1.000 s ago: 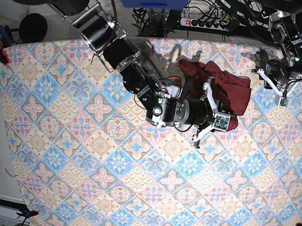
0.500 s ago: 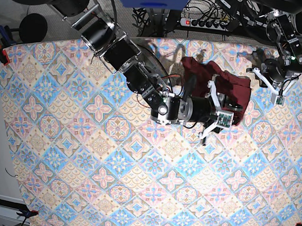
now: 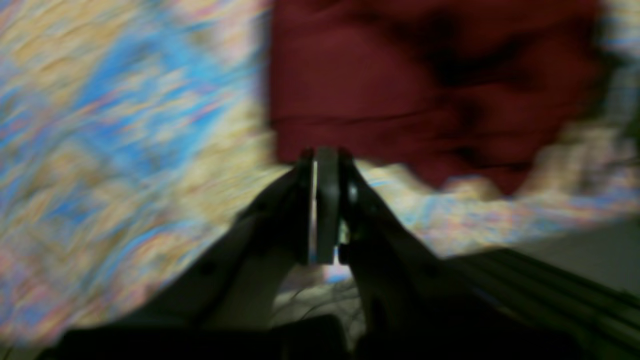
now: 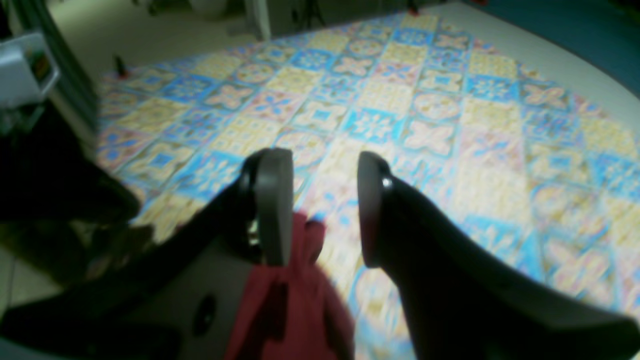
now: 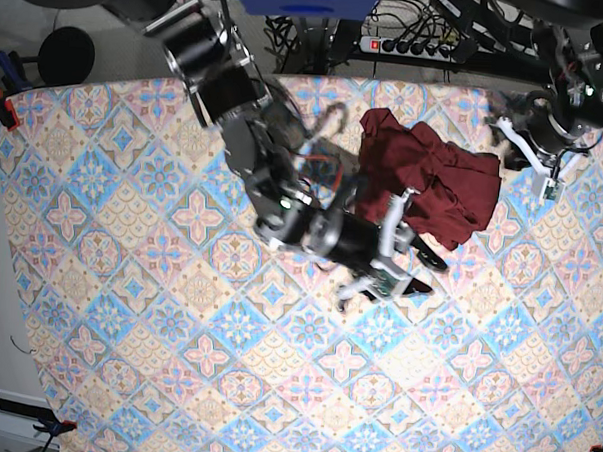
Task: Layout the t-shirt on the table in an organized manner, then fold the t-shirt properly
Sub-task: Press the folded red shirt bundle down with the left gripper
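Note:
The maroon t-shirt [image 5: 434, 177] lies crumpled near the far right of the patterned table [image 5: 175, 361]. My right gripper [image 5: 422, 274] hangs just in front of the heap with its jaws apart. In the right wrist view the right gripper [image 4: 325, 205] is open over the table [image 4: 450, 125], and a bit of the t-shirt [image 4: 290, 305] shows under its left finger [image 4: 272, 200], not pinched. My left gripper [image 5: 512, 155] sits at the shirt's right edge. The blurred left wrist view shows the left gripper [image 3: 325, 155] shut and empty, against the edge of the t-shirt [image 3: 400, 90].
A power strip with cables [image 5: 410, 43] lies beyond the far table edge. A clamp [image 5: 2, 103] grips the far left corner. A white box [image 5: 18, 409] sits on the floor at the near left. Patterned table [image 3: 125, 125] stretches left of the shirt.
My right gripper has opened, let go of the shirt and swung back toward the table's middle. The shirt has settled into a heap. My left arm has shifted slightly toward the far edge.

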Available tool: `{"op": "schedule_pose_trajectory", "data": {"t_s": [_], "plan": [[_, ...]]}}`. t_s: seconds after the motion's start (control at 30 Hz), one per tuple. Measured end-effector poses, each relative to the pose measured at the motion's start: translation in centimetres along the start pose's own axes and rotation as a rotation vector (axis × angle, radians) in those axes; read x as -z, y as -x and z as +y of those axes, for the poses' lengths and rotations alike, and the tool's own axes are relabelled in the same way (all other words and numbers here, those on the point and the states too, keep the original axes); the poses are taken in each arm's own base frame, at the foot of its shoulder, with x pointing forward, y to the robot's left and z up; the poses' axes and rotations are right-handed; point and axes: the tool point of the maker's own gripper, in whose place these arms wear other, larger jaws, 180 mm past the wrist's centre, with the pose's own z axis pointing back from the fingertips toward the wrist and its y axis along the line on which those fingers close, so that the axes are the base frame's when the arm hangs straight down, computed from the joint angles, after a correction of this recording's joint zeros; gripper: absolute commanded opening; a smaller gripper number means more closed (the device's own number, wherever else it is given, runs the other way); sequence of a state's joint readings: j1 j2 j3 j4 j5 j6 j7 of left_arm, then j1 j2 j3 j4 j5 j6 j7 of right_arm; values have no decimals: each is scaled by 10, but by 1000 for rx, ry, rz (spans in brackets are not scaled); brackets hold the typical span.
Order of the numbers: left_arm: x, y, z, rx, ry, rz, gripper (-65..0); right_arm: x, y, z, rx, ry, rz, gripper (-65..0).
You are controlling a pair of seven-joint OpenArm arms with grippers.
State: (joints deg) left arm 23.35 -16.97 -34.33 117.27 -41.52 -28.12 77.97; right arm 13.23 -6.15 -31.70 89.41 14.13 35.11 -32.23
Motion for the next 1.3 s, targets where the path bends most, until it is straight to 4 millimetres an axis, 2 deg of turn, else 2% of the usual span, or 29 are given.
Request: {"op": "schedule_pose_trajectory", "data": {"t_s": [0.1,0.17,0.23,0.3,0.37,0.47,0.53,0.63,0.73,0.83,0.9,0.97,1.07,1.3], "plan": [[-1,-8,-12,-44,71,-47,-645,-27,32,-31,17,100,100,-441],[-1,-14,-21,-70,121,-82,-569,-49,35,-51,-1,160,116,-441],[2,-15,-35,-115,167,-110,-466,-64,34,-62,-14,197,118,-441],[4,-16,-50,-144,226,-124,-369,-73,40,-65,-12,216,139,-441],[5,-28,-58,-177,270,-171,-265,-80,48,-65,-5,224,155,-441],[5,-40,-69,-219,321,-220,-188,-86,52,-69,-9,231,171,-441],[6,-52,-80,-247,360,-266,-189,-91,51,-74,4,260,155,-441],[16,-69,-98,-242,398,-299,-214,-95,64,-67,27,255,180,-441],[35,-77,-123,-183,395,-269,-241,-93,68,-60,30,233,193,-441],[54,-84,-139,-123,335,-242,-259,-92,64,-61,38,243,169,-441],[64,-90,-147,-98,291,-228,-267,-95,72,-59,45,241,195,-441],[72,-93,-151,-100,239,-207,-271,-96,76,-57,51,242,206,-441],[79,-84,-163,-78,221,-149,-271,-95,72,-58,48,240,188,-441],[83,-72,-140,-147,95,-135,-271,-107,72,-75,62,298,185,-441]]}}
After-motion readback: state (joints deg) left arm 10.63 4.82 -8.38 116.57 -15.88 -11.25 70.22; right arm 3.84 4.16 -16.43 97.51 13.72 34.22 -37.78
